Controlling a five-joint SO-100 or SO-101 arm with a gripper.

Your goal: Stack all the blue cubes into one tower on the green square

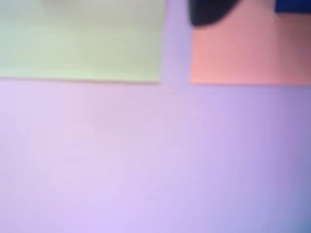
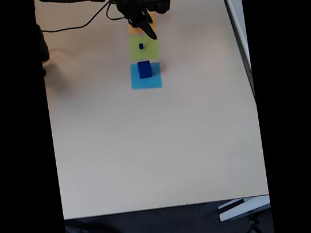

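Observation:
In the fixed view a small blue cube (image 2: pixel 141 46) sits on the green square (image 2: pixel 149 50). A larger blue cube (image 2: pixel 144 68) stands on the light-blue square (image 2: pixel 146 83) just below it. My gripper (image 2: pixel 148 30) hangs over the orange square (image 2: pixel 133 30) at the top, its dark tip reaching the green square's upper edge. The blurred wrist view shows the green square (image 1: pixel 80 39) at upper left and the orange square (image 1: pixel 250 53) at upper right. A dark fingertip (image 1: pixel 209 12) and a corner of a blue cube (image 1: pixel 293 6) lie over the orange. The jaws are open, but their exact spacing is not clear, nor is whether they are moving.
The arm and its black cable (image 2: pixel 73 27) stretch along the table's top edge from the left. The right table edge (image 2: pixel 251 80) lies far from the squares. Wide bare tabletop (image 2: pixel 149 152) stretches toward the near edge.

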